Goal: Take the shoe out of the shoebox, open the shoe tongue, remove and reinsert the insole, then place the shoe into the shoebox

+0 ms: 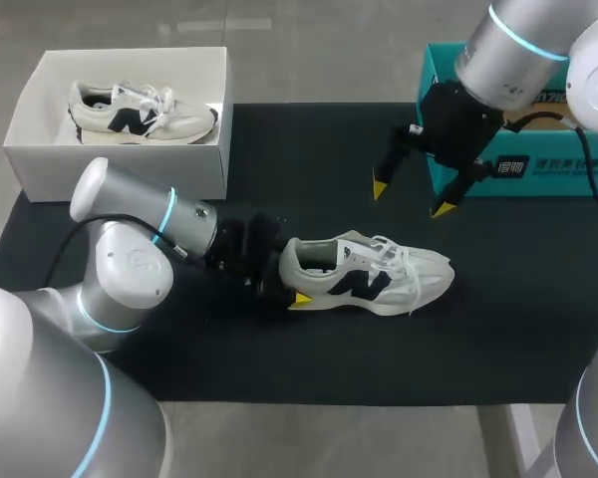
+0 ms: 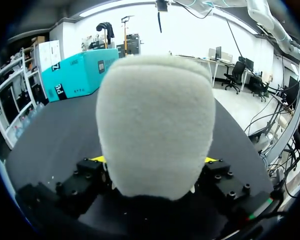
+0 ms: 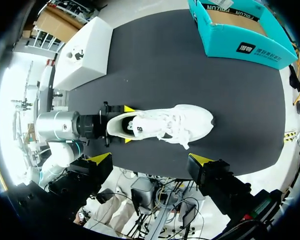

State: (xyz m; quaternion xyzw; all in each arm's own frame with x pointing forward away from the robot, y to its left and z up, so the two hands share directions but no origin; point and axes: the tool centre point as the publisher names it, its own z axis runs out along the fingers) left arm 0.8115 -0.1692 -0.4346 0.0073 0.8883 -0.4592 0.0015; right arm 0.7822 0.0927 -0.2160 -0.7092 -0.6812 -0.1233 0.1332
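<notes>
A white sneaker with a dark logo [image 1: 369, 274] lies on its sole on the black mat [image 1: 279, 368], toe pointing right. My left gripper [image 1: 291, 281] stands at its heel, one yellow finger on each side of it and touching it, so it is shut on the shoe. In the left wrist view the padded heel [image 2: 155, 125] fills the space between the fingers of the left gripper [image 2: 154, 160]. My right gripper [image 1: 411, 198] hangs open above the mat, behind the shoe. From the right wrist view the right gripper [image 3: 150, 159] looks straight down on the sneaker [image 3: 160, 122], whose laces are loose.
A white shoebox [image 1: 120, 159] at the back left holds a second matching sneaker [image 1: 140, 112]. An open teal box [image 1: 538, 169] stands at the back right, close behind my right arm. Bare mat lies in front of the shoe.
</notes>
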